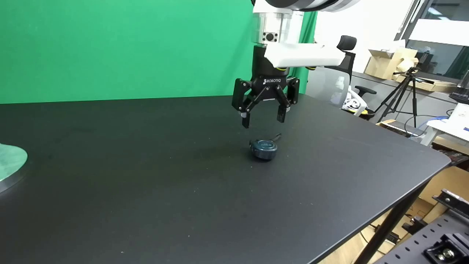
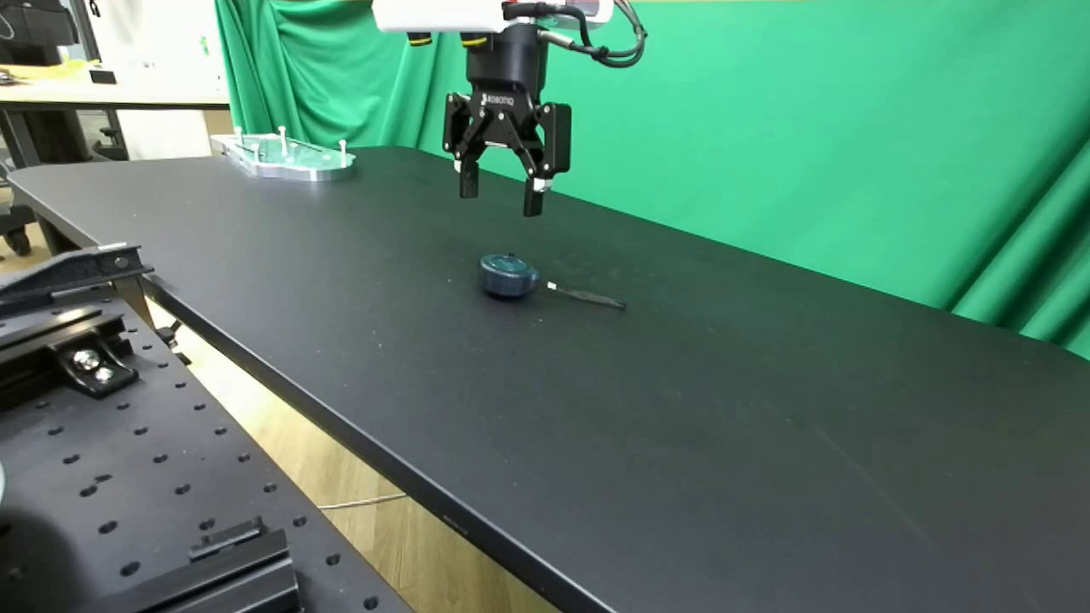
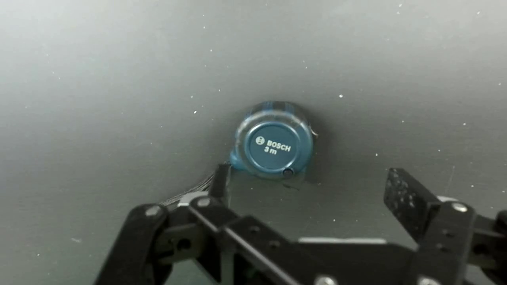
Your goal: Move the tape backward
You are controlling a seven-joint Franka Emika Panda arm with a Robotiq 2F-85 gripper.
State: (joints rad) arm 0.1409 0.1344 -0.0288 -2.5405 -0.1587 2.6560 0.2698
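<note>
The tape is a round dark blue-grey tape measure lying flat on the black table [image 1: 165, 205]. It shows in both exterior views [image 1: 264, 150] [image 2: 507, 277]. In the wrist view the tape [image 3: 273, 146] has its lettered face up. A dark strap [image 2: 589, 296] trails from it; in the wrist view a finger partly covers this strap. My gripper [image 1: 263, 120] points down above the tape, apart from it. The gripper also shows in an exterior view [image 2: 501, 194]. In the wrist view its fingers [image 3: 309, 176] are spread wide with nothing between them.
A pale green disc [image 1: 11, 161] lies at the table's left in an exterior view. A clear greenish plate with pegs [image 2: 289, 160] stands at the table's far end. A green curtain [image 1: 121, 51] hangs behind the table. A perforated black platform [image 2: 153, 477] stands beyond the table's edge.
</note>
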